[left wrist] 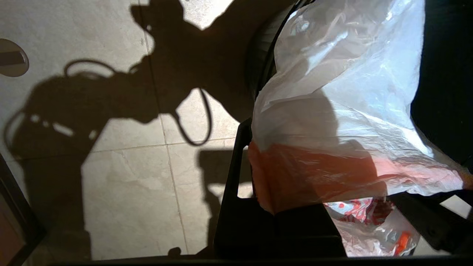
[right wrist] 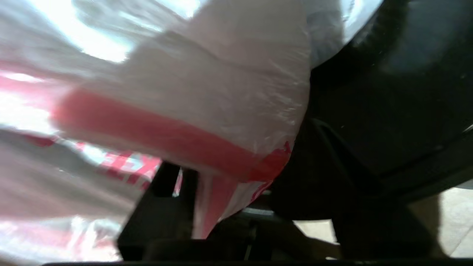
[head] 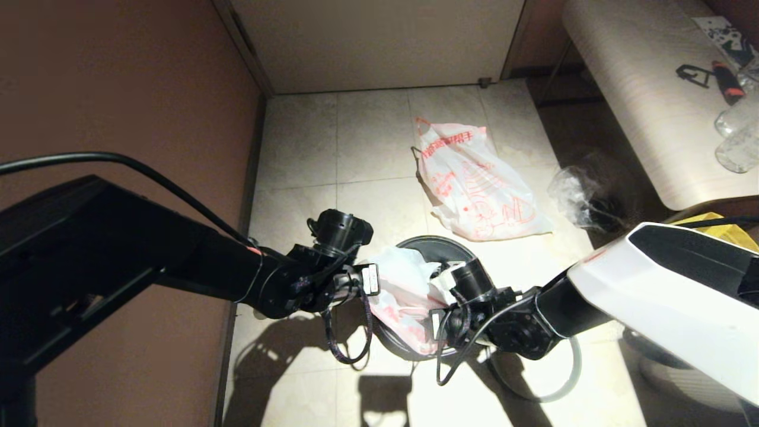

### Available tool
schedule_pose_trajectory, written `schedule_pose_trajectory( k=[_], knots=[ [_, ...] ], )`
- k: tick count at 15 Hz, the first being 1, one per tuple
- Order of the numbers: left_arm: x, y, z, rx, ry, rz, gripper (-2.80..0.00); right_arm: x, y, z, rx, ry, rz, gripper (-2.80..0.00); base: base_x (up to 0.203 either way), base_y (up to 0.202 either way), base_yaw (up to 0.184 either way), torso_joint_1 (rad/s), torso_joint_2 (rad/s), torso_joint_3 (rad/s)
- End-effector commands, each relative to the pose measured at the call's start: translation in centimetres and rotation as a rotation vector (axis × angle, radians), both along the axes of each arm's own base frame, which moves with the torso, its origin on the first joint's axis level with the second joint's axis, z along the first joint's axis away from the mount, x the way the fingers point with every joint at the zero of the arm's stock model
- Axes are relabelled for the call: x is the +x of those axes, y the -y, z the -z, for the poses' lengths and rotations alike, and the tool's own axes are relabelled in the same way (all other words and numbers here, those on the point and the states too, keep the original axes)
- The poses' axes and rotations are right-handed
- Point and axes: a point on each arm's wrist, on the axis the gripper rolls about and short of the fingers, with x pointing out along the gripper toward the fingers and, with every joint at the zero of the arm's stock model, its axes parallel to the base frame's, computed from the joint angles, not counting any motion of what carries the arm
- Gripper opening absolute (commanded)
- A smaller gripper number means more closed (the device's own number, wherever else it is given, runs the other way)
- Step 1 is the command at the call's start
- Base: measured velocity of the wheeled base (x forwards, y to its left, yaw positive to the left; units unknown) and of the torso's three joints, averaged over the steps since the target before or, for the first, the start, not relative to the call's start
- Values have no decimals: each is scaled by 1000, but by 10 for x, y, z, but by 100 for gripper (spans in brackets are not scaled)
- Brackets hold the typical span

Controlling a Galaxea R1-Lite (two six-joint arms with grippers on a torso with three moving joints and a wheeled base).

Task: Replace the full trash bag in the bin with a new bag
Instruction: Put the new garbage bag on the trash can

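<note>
Holding one new bag, two grippers

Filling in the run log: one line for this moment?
stage: fitting new bag over bin | left gripper: shut on bag | right gripper: shut on bag | full trash bag: on floor

New bag covers bin mouth's left; right part open.
</note>
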Motion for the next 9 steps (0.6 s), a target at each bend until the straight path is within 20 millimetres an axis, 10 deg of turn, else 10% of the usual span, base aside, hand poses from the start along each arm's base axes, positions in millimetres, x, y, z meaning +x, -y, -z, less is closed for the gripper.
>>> schedule_pose_trajectory(
  k=[1,9],
  knots=[
    [-1,-1,-3,-8,3,-9,-280,3,-2,6,-19,5,19,-280,0,0,0,0,0,0],
    [-5,4,8,-61,-71,93,-280,-17,47,-70,23,25,136,-280,0,0,0,0,0,0]
  ],
)
